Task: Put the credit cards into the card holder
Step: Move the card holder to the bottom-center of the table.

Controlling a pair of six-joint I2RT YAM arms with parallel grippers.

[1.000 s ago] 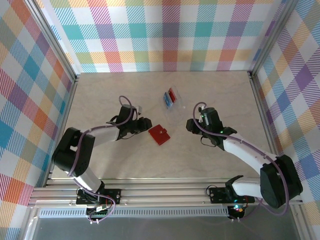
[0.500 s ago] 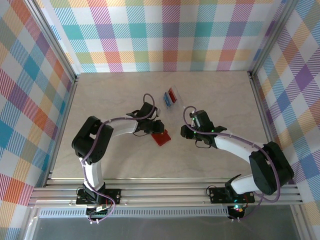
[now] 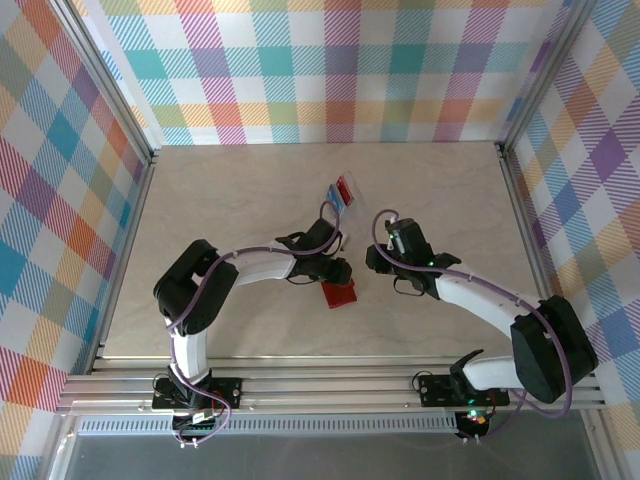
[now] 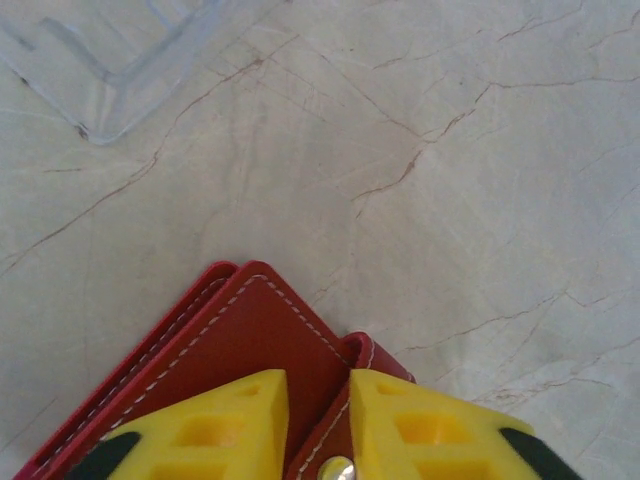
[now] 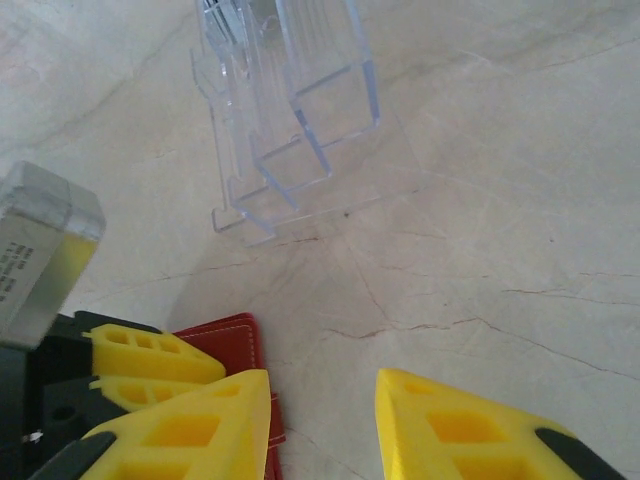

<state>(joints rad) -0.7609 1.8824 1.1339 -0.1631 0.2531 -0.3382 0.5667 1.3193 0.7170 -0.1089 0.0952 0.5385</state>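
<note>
Top external view, and the left arm is stretched across the marbled surface (image 3: pixel 230 200) with the left gripper (image 3: pixel 337 272) down on the red card holder (image 3: pixel 341 295), which lies near the middle of the surface. Beyond it sits the clear case (image 3: pixel 340 195), and the credit cards (image 3: pixel 341 191) stand inside it, one blue and one red, well apart from the card holder.

Over to the left wrist: the yellow jaws are drawn in narrow around the card holder (image 4: pixel 255 335), with a stitched edge and a metal snap showing between them (not a real pinch, that one). A corner of the clear case (image 4: pixel 100 70) shows at the top left.

The right gripper (image 3: pixel 376 258) hangs just to the right of the card holder. Its wrist camera shows the jaws partly open with nothing but bare surface between them. The clear case (image 5: pixel 290 110) stands ahead, a corner of the card holder (image 5: pixel 225 335) is at lower left, and the left gripper (image 5: pixel 150 368) sits right on it.
</note>
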